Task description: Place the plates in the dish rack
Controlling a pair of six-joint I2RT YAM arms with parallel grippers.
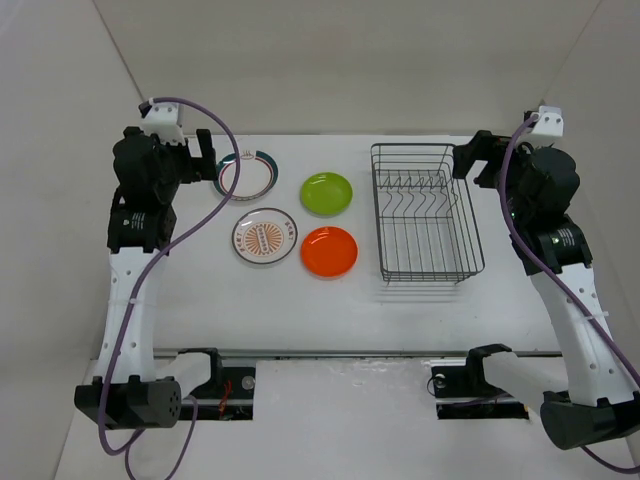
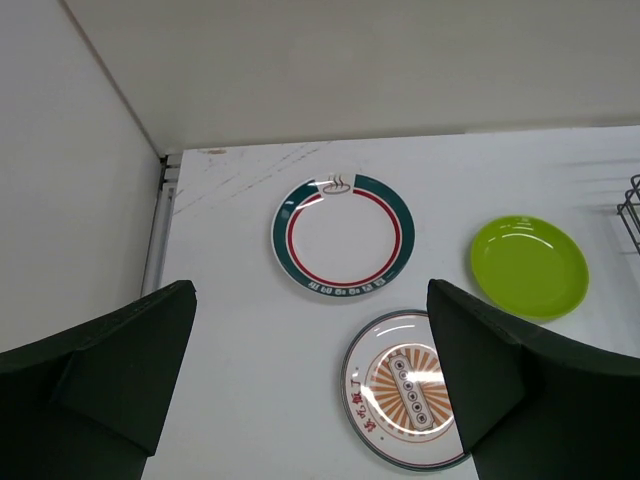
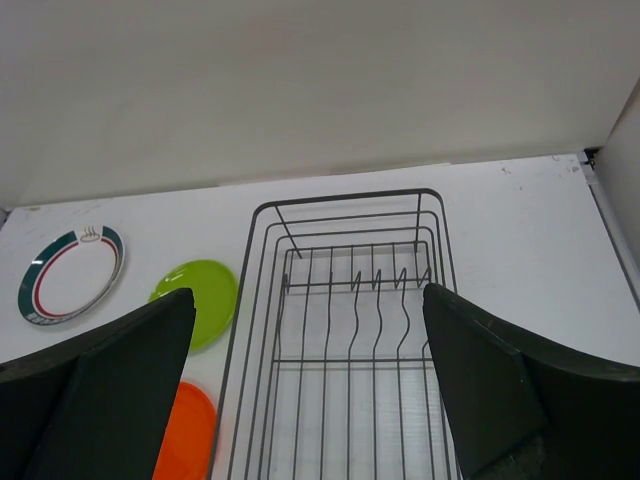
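On the white table [image 1: 300, 310], four plates lie flat in a two-by-two block left of centre. From the block's middle:

- The round white plate with a teal-striped rim [image 1: 247, 174] lies at 10 o'clock.
- The round lime green plate [image 1: 327, 193] lies at 2 o'clock.
- The round white plate with an orange-brown sunburst [image 1: 265, 238] lies at 8 o'clock.
- The round orange plate [image 1: 329, 251] lies at 4 o'clock, just beside the 8 o'clock plate.

The rectangular dark wire dish rack [image 1: 380, 220] stands at 3 o'clock of the block. Its long sides run from 12 to 6, and its upright prongs stand in the 12 o'clock half.
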